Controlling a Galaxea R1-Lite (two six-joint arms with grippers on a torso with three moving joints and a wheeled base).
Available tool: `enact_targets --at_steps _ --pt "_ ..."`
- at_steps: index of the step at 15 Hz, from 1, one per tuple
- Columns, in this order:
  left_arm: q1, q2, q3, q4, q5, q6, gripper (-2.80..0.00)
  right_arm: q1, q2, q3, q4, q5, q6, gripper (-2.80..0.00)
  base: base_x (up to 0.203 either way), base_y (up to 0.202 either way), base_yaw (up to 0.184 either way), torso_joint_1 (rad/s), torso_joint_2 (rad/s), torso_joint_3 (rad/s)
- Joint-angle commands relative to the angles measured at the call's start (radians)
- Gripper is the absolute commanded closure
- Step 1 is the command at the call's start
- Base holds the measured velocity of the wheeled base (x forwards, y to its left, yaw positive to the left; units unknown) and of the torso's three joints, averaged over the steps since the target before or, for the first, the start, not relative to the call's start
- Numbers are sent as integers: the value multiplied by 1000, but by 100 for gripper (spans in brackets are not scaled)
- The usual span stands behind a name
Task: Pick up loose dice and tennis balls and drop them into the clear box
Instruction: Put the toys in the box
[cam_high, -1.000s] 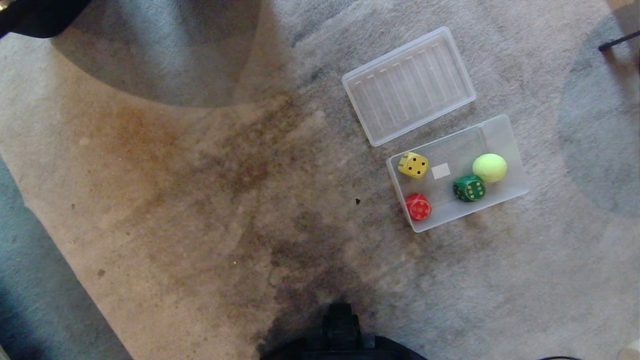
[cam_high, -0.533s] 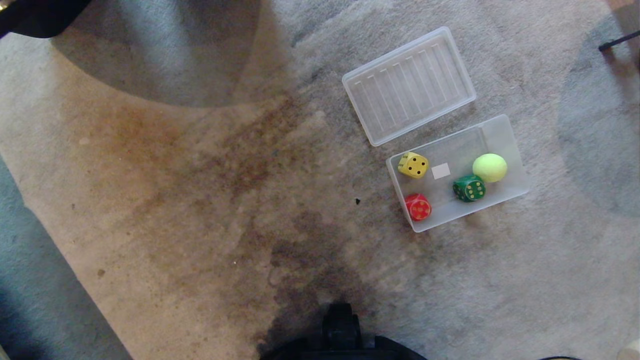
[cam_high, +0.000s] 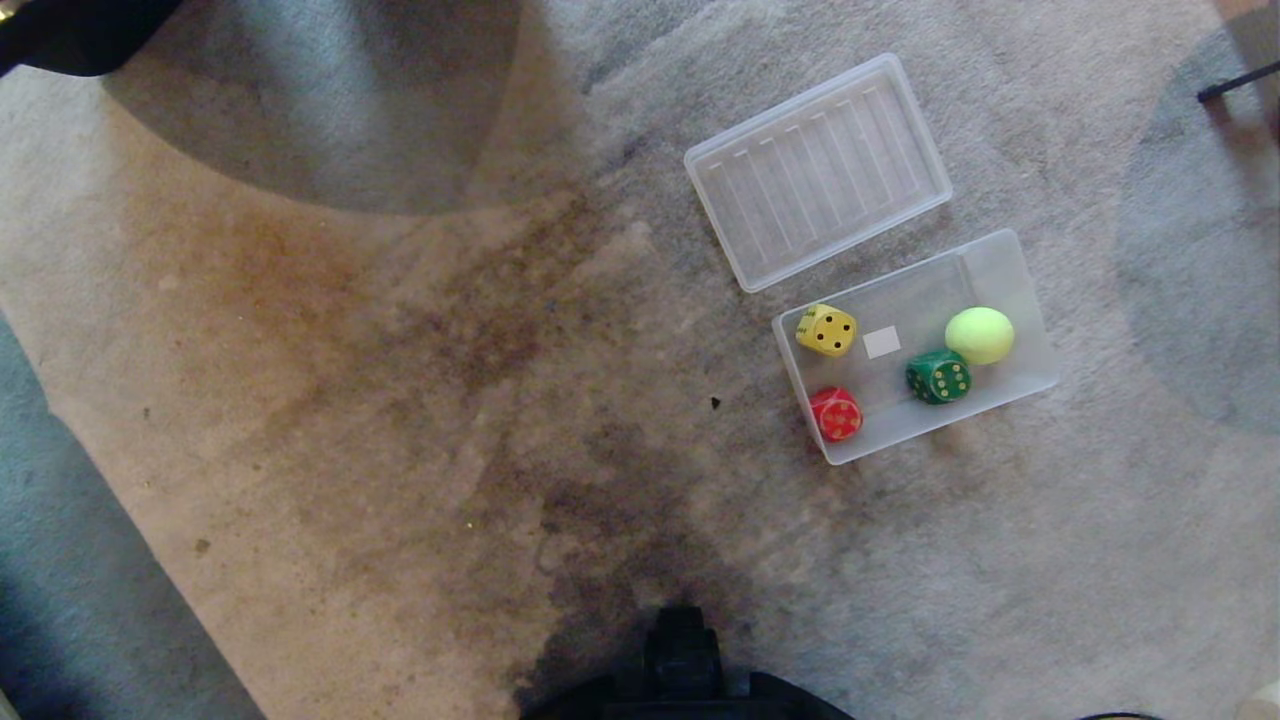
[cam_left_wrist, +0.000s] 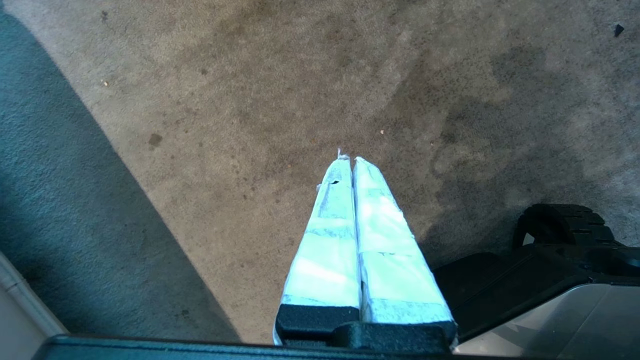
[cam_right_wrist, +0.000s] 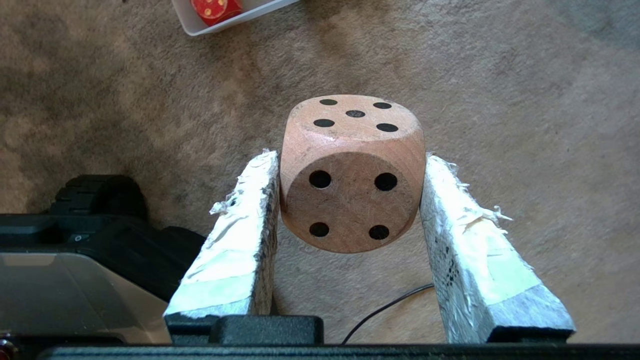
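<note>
on the carpet (cam_high: 400, 400): clear box (cam_high: 1010, 268) sits right of centre, open, with its lid (cam_high: 818, 170) lying flat just beyond it
inside the box: yellow die (cam_high: 827, 330), red die (cam_high: 836, 413), green die (cam_high: 939, 376) and tennis ball (cam_high: 980, 335); green die and ball are touching
right gripper (cam_right_wrist: 350, 165): out of the head view, clamped on a tan die (cam_right_wrist: 351, 172), one taped finger on each side, die held clear of the carpet
tan die faces: four pips toward the wrist camera, five pips on the face beyond
left gripper (cam_left_wrist: 348, 161): out of the head view, fingers pressed together, nothing between them, above bare carpet
robot base (cam_high: 685, 670): dark, at the near edge
</note>
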Motion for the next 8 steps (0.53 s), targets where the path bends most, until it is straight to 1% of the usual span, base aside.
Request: enact_targets --at_steps 1,3,5,6,8 --pt "0 0 0 0 0 0 0 0 2 1 0 1 0 0 0 0 0 0 0 0" --pt "0 0 0 0 0 0 0 0 0 -9 7 -4 13 0 0 0 0 0 0 0" --pt "0 0 0 0 0 0 0 0 31 -82 61 -3 19 0 0 0 0 0 0 0" --pt "0 0 0 0 0 0 0 0 61 -117 95 -2 24 0 0 0 0 0 0 0" --pt "0 0 0 0 0 0 0 1 202 -188 121 2 49 0 0 0 0 0 0 0"
